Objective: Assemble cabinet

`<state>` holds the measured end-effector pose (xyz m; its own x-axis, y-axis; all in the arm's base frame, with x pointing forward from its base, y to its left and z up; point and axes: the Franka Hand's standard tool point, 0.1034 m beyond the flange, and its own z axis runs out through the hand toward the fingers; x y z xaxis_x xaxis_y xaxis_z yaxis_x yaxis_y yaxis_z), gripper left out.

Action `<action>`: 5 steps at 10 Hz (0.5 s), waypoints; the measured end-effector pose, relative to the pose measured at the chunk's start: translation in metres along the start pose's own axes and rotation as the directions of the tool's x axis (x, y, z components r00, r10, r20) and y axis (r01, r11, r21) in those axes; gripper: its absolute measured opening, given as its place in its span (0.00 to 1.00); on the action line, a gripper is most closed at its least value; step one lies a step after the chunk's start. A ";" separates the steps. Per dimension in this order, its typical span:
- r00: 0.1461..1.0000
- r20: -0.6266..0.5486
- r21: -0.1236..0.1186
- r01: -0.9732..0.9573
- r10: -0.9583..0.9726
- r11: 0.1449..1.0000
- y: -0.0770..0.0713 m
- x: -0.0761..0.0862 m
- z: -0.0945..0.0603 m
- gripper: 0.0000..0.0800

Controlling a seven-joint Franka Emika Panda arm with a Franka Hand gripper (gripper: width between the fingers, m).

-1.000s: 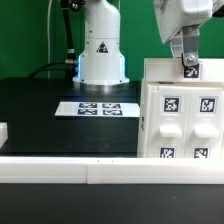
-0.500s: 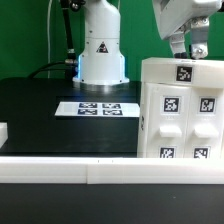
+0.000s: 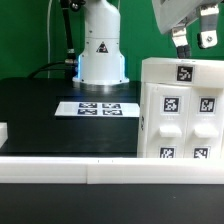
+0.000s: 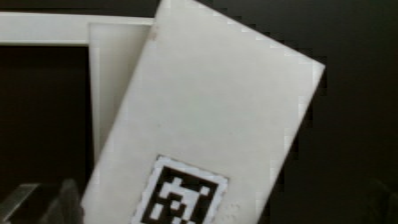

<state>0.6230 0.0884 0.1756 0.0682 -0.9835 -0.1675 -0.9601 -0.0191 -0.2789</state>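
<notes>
The cabinet [image 3: 180, 110] is a large white box with tagged panels, standing upright on the black table at the exterior view's right. My gripper [image 3: 193, 40] hangs just above its top edge, clear of it, with the jaws apart and nothing between them. In the wrist view the cabinet's white top face [image 4: 214, 110] runs down the middle of the frame, with one tag [image 4: 183, 190] close under the gripper. My fingertips show only as faint dark shapes at the frame's edge.
The marker board [image 3: 98, 108] lies flat on the table in front of the robot base [image 3: 102, 50]. A white rail [image 3: 100, 172] runs along the table's front. A small white block [image 3: 3, 131] sits at the exterior view's left edge.
My gripper has risen from the cabinet's top edge to a little above it. The cabinet stays standing where it was.
</notes>
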 end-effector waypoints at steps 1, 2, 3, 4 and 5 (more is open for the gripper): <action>0.999 0.000 -0.001 0.041 -0.041 0.999 0.000 0.000 0.000 1.00; 0.982 0.013 -0.042 0.191 -0.190 0.981 0.002 -0.006 -0.001 1.00; 0.964 0.025 -0.045 0.267 -0.266 0.963 -0.001 -0.009 -0.003 1.00; 0.940 0.029 -0.041 0.342 -0.341 0.939 -0.003 -0.010 -0.004 1.00; 0.911 0.034 -0.039 0.412 -0.411 0.910 -0.003 -0.011 -0.004 1.00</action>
<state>0.6241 0.0981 0.1823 0.4657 -0.8822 -0.0699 -0.8566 -0.4295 -0.2859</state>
